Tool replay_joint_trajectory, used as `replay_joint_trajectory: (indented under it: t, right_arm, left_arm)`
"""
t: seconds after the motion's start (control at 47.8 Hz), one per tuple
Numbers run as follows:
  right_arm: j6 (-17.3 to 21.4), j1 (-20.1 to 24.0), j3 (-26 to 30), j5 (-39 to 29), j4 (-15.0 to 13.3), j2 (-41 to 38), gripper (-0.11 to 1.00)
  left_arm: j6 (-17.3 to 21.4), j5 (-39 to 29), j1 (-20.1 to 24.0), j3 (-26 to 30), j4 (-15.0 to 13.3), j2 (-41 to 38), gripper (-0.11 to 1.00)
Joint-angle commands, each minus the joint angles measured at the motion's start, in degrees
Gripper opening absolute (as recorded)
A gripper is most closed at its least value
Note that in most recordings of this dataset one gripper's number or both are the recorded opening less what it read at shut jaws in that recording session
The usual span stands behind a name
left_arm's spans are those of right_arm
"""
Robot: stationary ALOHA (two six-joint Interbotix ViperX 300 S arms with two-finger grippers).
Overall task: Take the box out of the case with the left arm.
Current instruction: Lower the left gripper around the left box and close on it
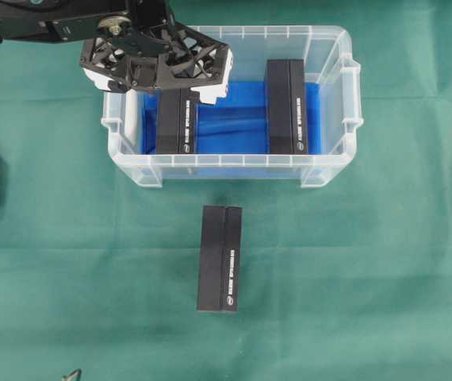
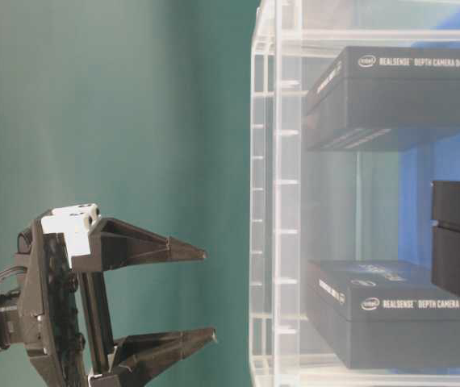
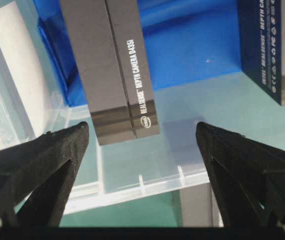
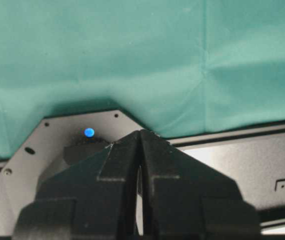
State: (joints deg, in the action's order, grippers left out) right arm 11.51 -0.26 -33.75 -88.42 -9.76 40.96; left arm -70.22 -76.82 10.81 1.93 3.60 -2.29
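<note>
Green cloth covers the table [image 1: 67, 262], and the left gripper [image 3: 141, 137] hangs wide open over the case [image 1: 333, 171], directly above the left box [image 1: 177, 131]. Its long axis runs between the fingers, near end just below.

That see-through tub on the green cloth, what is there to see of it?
The case is a rectangular bin of clear, colourless plastic with a thick moulded rim, ribbed walls and handle lugs at the ends. It stands upright and lidless on the green cloth. A bright blue sheet lines its bottom. Two black boxes lie inside, the left box and the right box. The open left gripper hangs over its left end.
</note>
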Motion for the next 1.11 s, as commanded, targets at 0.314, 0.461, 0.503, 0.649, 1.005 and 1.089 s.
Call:
replay_joint_trajectory:
  t: [0.314, 0.461, 0.503, 0.649, 1.005, 1.089]
  right_arm:
    - [-0.09, -0.09, 0.62, 0.18, -0.09, 0.09, 0.0]
    - [-0.09, -0.09, 0.62, 0.26, -0.09, 0.09, 0.0]
    - [-0.09, -0.09, 0.62, 0.18, -0.09, 0.09, 0.0]
    - [0.0, -0.09, 0.53, 0.18, -0.09, 0.09, 0.0]
    - [0.0, -0.09, 0.62, 0.18, -0.09, 0.09, 0.0]
    - [0.0, -0.09, 0.62, 0.26, -0.09, 0.09, 0.0]
  left_arm:
    - [-0.09, 0.18, 0.09, 0.09, 0.18, 1.32, 0.87]
    - [-0.18, 0.35, 0.09, -0.7, 0.18, 1.23, 0.87]
    - [-0.18, 0.44, 0.09, -0.97, 0.26, 1.14, 0.87]
    - [-0.18, 0.88, 0.09, -1.85, 0.26, 1.14, 0.87]
    - [-0.35, 5.54, 0.09, -6.42, 0.53, 0.97, 0.87]
    - [-0.97, 6.42, 0.09, -7.38, 0.7, 0.88, 0.87]
